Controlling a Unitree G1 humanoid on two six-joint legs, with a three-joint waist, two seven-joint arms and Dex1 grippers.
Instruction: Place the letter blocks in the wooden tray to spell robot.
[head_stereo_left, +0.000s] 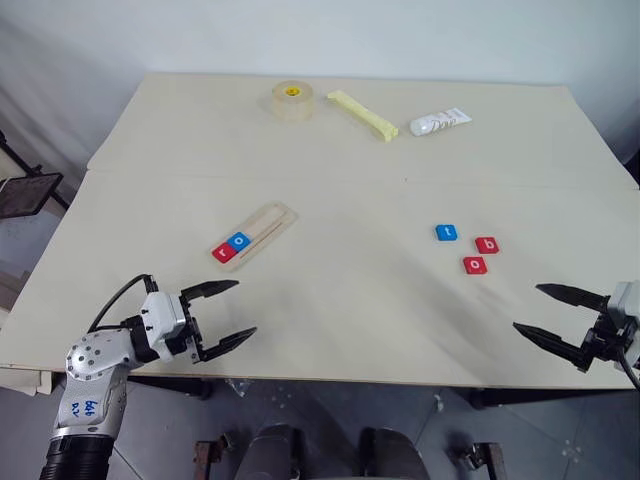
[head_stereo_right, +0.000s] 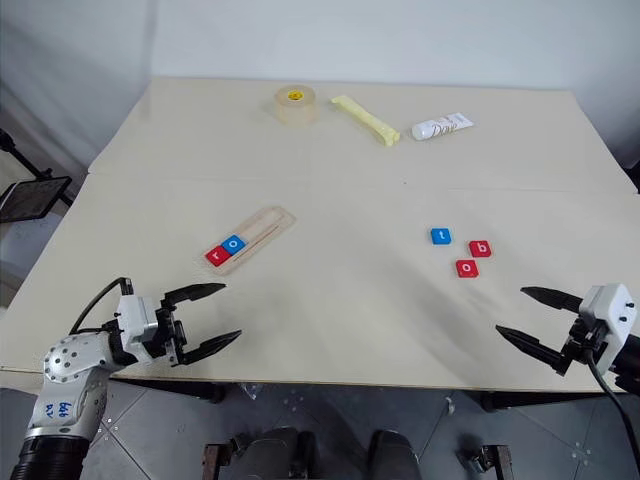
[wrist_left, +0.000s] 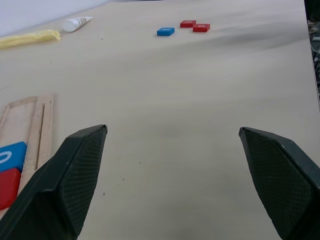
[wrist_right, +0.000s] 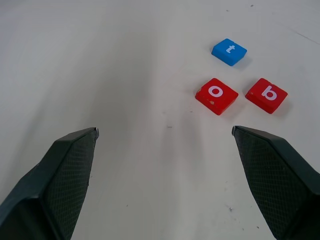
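Two letter blocks, red "r" (head_stereo_left: 225, 252) and blue "o" (head_stereo_left: 239, 241), sit in the wooden tray (head_stereo_left: 268, 224).
The tray lies just ahead of the left gripper (head_stereo_left: 229, 311); blue "t" (head_stereo_left: 446, 232), red "b" (head_stereo_left: 487, 244) and red "o" (head_stereo_left: 475, 265) lie loose ahead of the right gripper (head_stereo_left: 541, 312). Both grippers' jaws are spread wide, holding nothing.

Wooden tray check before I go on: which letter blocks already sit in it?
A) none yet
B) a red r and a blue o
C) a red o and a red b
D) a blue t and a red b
B: the wooden tray holds the red r and the blue o at its near end, while the blue t, red b and red o lie loose on the table.
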